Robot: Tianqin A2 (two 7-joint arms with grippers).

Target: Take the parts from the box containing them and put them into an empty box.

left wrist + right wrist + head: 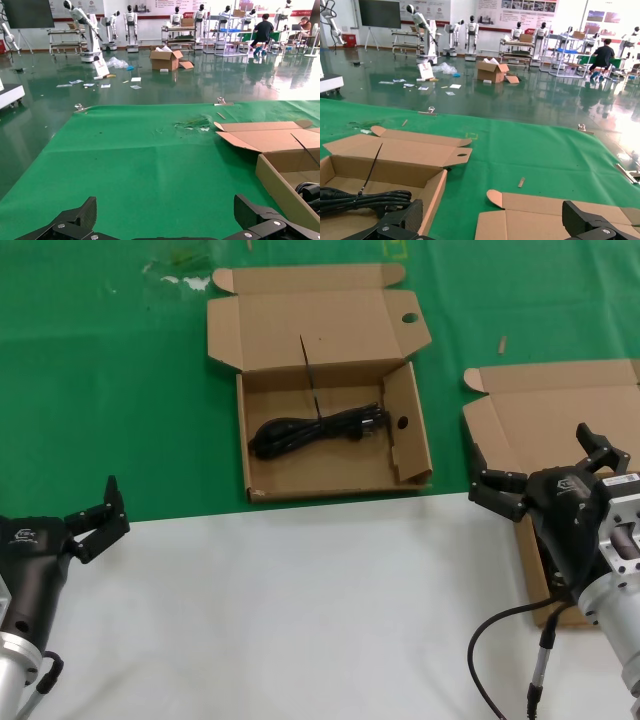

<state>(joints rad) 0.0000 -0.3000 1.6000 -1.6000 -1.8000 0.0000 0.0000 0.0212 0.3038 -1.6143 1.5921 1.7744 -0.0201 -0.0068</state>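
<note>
At lower left, the left gripper (pixel 100 517) hovers over white cloth, jaws spread. At lower right, the right gripper (pixel 545 472) hangs spread over the plain-lidded box (pixel 560 405), its contents probably hidden. Upper centre, a bundled black cable (pixel 315 430) lies in the holed cardboard box (pixel 330 475).
</note>
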